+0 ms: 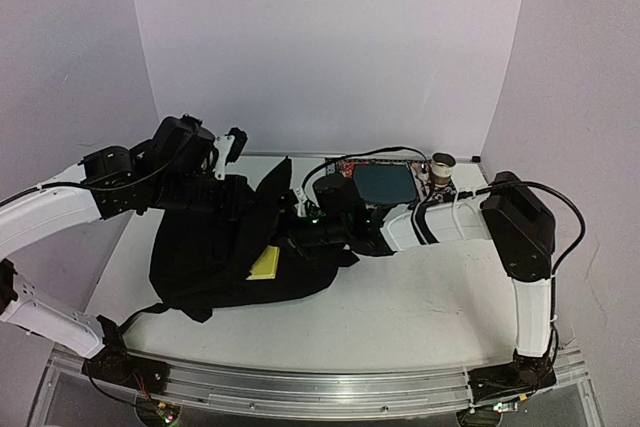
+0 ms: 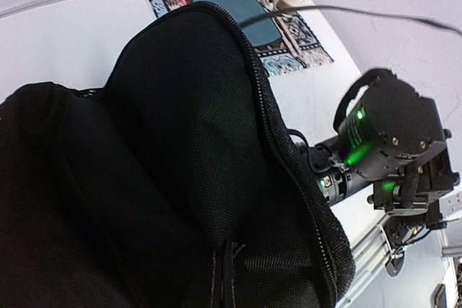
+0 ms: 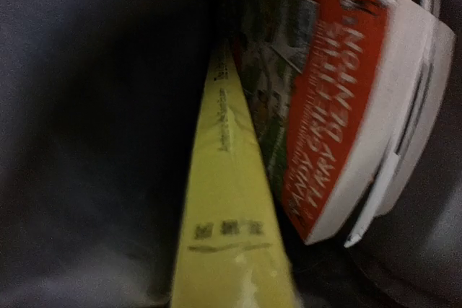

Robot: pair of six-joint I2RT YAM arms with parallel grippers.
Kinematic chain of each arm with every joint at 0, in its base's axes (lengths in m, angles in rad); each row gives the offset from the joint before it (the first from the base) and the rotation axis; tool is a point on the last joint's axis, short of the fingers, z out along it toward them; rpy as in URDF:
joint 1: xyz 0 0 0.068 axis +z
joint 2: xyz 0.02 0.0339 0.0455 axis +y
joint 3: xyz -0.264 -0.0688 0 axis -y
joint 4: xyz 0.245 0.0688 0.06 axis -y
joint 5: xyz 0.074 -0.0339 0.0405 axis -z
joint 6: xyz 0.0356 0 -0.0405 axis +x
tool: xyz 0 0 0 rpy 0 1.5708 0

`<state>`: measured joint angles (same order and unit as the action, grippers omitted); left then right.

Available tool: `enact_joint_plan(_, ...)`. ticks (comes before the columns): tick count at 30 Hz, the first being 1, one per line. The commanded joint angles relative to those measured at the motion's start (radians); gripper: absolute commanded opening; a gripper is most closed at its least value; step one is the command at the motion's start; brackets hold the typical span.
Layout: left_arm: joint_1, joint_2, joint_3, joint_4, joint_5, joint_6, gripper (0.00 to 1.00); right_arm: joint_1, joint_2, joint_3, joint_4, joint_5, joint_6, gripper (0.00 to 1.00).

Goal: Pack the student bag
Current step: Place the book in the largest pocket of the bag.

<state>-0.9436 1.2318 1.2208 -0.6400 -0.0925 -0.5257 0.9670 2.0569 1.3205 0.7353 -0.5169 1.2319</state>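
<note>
The student bag (image 1: 200,247), a large, soft, black backpack of coarse mesh-weave fabric, lies slumped on its side on the left half of the smooth white table (image 1: 400,297). One rounded flap stands raised, and a zipper track runs along its curved edge. The left gripper (image 1: 240,190) is pinched tightly together on the bag's upper edge at the back, holding the flap up so that the mouth gapes toward the right. The right arm (image 1: 440,222), white-sleeved with a black wrist showing green lights, reaches in from the right and disappears into that mouth. The right gripper is buried in the fabric, so I cannot tell whether it is apart or closed on anything. A thin yellow book (image 1: 265,263) shows as a flat corner at the opening. Inside the bag its long narrow spine lies just beside a thicker paperback (image 3: 325,106) with a glossy red and white cover and a pale block of pages. Behind the bag, near the table's far edge, lies a flat patterned piece with a teal panel (image 1: 385,183). A small pale cylinder (image 1: 441,167) stands just beside it.
</note>
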Motion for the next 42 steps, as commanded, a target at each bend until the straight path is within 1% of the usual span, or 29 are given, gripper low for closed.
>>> enact_joint_plan(1, -0.012, -0.005, 0.003, 0.115, 0.089, -0.015, 0.00, 0.015, 0.048, 0.136, 0.028, -0.020, -0.042, 0.00)
enact_joint_plan(7, -0.020, 0.001, -0.003, 0.151, 0.175, -0.010, 0.00, 0.026, 0.154, 0.244, 0.030, 0.054, -0.051, 0.00)
enact_joint_plan(11, -0.023, 0.004, -0.009, 0.163, 0.192, -0.012, 0.00, 0.027, 0.215, 0.296, 0.039, 0.095, -0.068, 0.01)
enact_joint_plan(13, -0.024, -0.002, -0.017, 0.168, 0.181, -0.016, 0.00, 0.026, 0.237, 0.328, 0.037, 0.095, -0.085, 0.09)
enact_joint_plan(16, -0.023, -0.014, -0.031, 0.169, 0.156, -0.023, 0.00, 0.026, 0.238, 0.337, 0.015, 0.088, -0.123, 0.28)
enact_joint_plan(19, -0.023, -0.031, -0.046, 0.170, 0.133, -0.033, 0.00, 0.020, 0.195, 0.304, -0.022, 0.098, -0.170, 0.49)
enact_joint_plan(24, -0.023, -0.060, -0.065, 0.171, 0.102, -0.049, 0.00, -0.001, 0.101, 0.228, -0.072, 0.118, -0.251, 0.72)
enact_joint_plan(29, -0.021, -0.067, -0.078, 0.171, 0.102, -0.052, 0.00, -0.015, 0.028, 0.169, -0.139, 0.114, -0.328, 0.86)
enact_joint_plan(33, -0.022, -0.051, -0.079, 0.173, 0.103, -0.049, 0.00, -0.026, -0.029, 0.134, -0.214, 0.117, -0.396, 0.91)
enact_joint_plan(36, -0.022, -0.035, -0.079, 0.174, 0.108, -0.043, 0.00, -0.051, -0.093, 0.082, -0.311, 0.139, -0.478, 0.96)
enact_joint_plan(39, -0.021, -0.008, -0.080, 0.177, 0.110, -0.040, 0.00, -0.090, -0.174, 0.031, -0.487, 0.225, -0.635, 0.97)
enact_joint_plan(42, -0.022, 0.025, -0.083, 0.179, 0.109, -0.036, 0.00, -0.132, -0.269, -0.024, -0.642, 0.371, -0.777, 0.98)
